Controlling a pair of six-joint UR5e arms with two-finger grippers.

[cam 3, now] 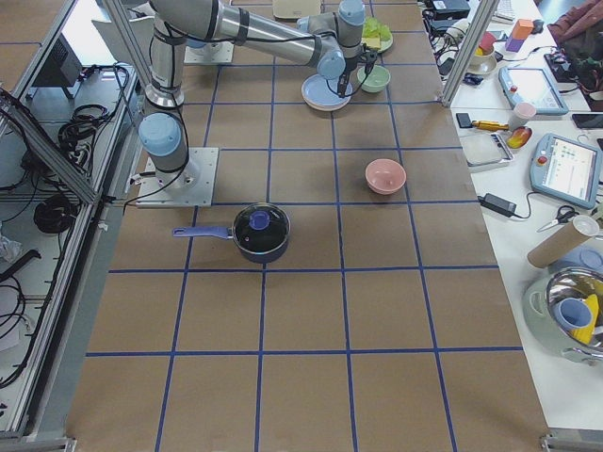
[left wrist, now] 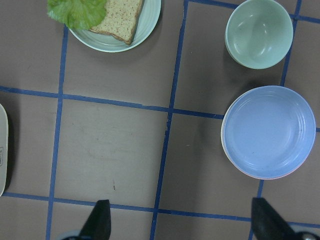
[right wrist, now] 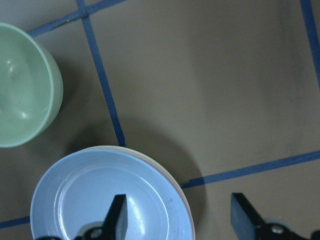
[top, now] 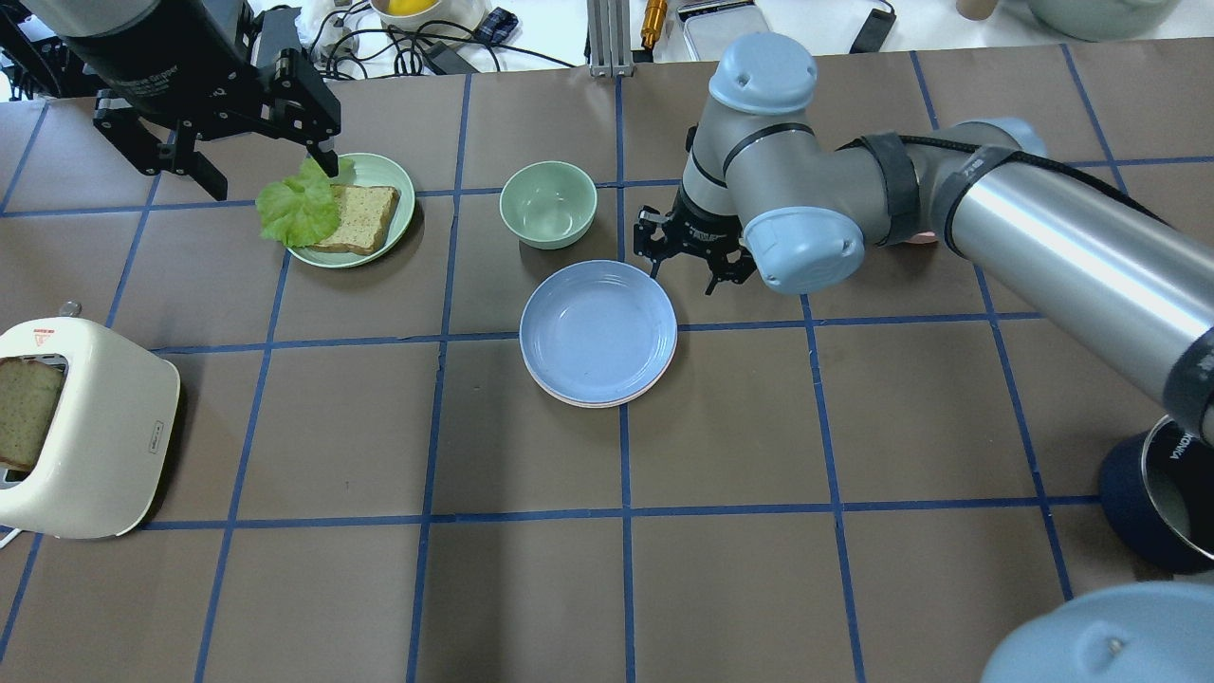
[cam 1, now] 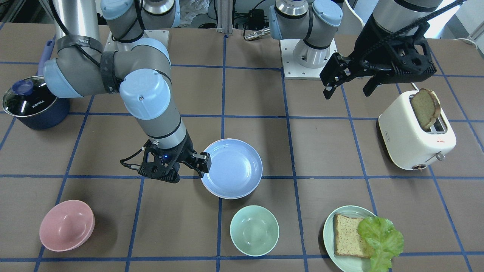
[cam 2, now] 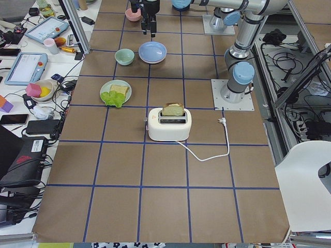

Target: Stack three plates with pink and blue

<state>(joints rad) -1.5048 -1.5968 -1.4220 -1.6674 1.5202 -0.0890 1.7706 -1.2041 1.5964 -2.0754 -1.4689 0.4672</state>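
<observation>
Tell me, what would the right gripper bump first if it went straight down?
Probably the blue plate: one of the right gripper's fingers hangs over it, the other over bare table. Depth is unclear.

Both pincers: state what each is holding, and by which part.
Nothing is held. The right pincer is open, held well above the rim of the blue plate. The left pincer hangs open and empty.

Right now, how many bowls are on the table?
2. A mint-green bowl sits close beside the blue plate; a pink bowl stands apart, farther to the robot's right. No other seems hidden.
</observation>
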